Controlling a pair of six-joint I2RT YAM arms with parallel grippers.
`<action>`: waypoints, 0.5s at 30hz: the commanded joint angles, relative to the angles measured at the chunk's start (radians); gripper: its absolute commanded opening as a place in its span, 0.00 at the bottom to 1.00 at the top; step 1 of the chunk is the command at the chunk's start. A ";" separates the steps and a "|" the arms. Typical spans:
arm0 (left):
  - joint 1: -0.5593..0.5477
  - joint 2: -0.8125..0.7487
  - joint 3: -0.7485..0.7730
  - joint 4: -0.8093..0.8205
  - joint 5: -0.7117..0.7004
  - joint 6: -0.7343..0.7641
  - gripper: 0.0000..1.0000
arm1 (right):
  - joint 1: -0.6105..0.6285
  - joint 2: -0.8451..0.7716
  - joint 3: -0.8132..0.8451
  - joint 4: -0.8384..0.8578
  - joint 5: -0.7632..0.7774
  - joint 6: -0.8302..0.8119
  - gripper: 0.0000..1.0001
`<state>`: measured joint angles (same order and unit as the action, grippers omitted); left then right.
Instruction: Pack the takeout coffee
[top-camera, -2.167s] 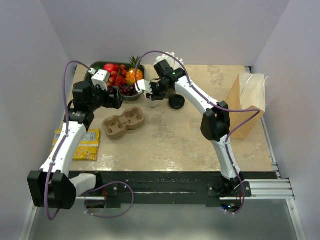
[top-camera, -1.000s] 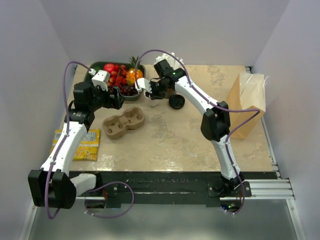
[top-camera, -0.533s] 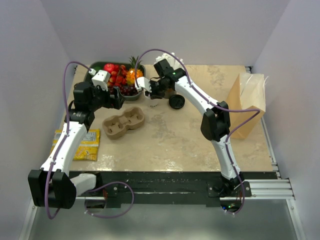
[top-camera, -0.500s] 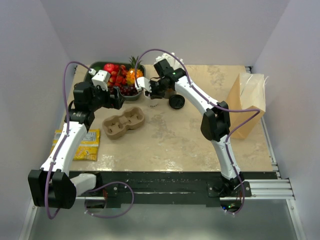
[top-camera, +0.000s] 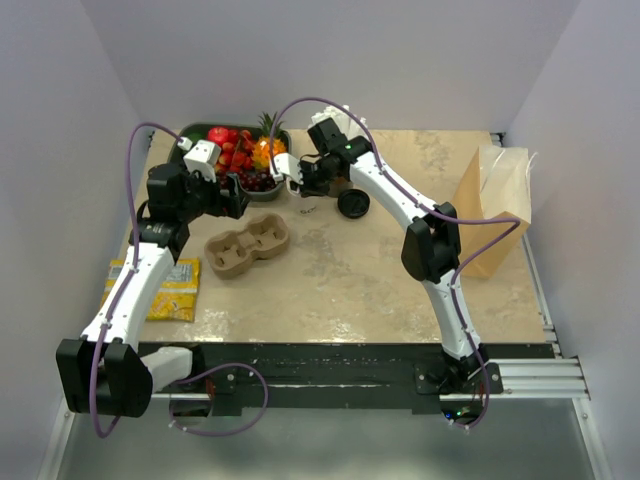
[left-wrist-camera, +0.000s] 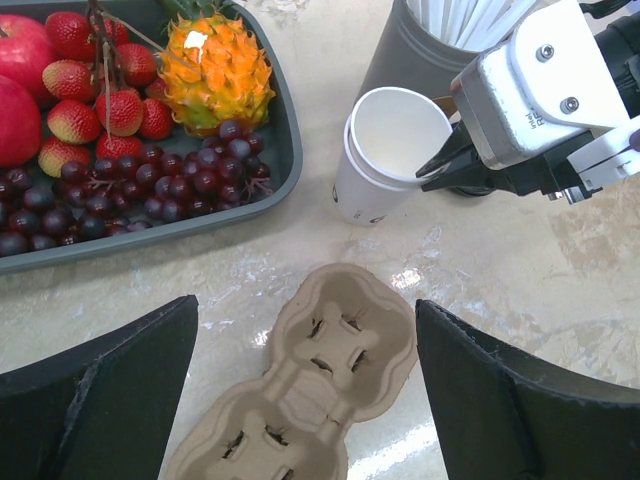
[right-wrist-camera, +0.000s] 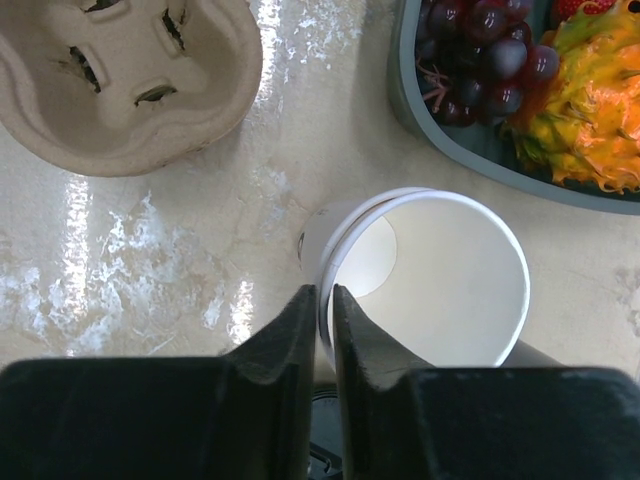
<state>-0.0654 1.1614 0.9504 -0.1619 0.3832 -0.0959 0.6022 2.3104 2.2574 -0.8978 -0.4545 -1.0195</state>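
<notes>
Your small white paper cup (left-wrist-camera: 385, 150) is sitting lidless on the beige marbled tabletop (top-camera: 330, 270), standing upright. It's tucked between the corner of the dark grey fruit tray (left-wrist-camera: 283, 150) and the grey cup of white straws (left-wrist-camera: 410, 55), with the brown pulp two-cup carrier (left-wrist-camera: 320, 390) just beside it. Honestly it looks like two cups nested, one rim inside the other, and I can't tell if you've caught one wall or both. Your right gripper (right-wrist-camera: 322, 292) is pinched nearly together on that rim, one finger inside and one outside. That makes sense, since with the top off the rim is the easiest handle. My guess is the grab is there to carry the cup over into one of the carrier's wells. The round black plastic lid (top-camera: 352, 204) lies flat on the table near the cup but not touching it, so I'd say it has to go on at some point. Your left gripper (left-wrist-camera: 305, 303) hangs over the carrier with its fingers spread wide and nothing between them, probably parked there to steady the carrier. The brown paper bag (top-camera: 495, 205) stands at the far right edge, well apart, presumably where everything ends up. As for writing, there's a small dark print low on the cup's side, way too tiny to read. The yellow snack packet (top-camera: 170, 290) by your left arm has printing too, but it's unreadable from overhead.
</notes>
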 joint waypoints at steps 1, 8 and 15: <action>0.009 0.001 -0.012 0.050 0.020 -0.022 0.94 | 0.008 -0.075 0.051 0.031 0.004 0.039 0.22; 0.009 0.003 -0.007 0.051 0.023 -0.025 0.94 | 0.010 -0.074 0.053 0.037 0.013 0.042 0.23; 0.009 0.007 -0.009 0.055 0.026 -0.030 0.94 | 0.008 -0.071 0.056 0.023 0.014 0.033 0.14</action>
<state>-0.0654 1.1645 0.9504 -0.1520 0.3897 -0.1028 0.6060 2.3100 2.2650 -0.8822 -0.4538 -0.9920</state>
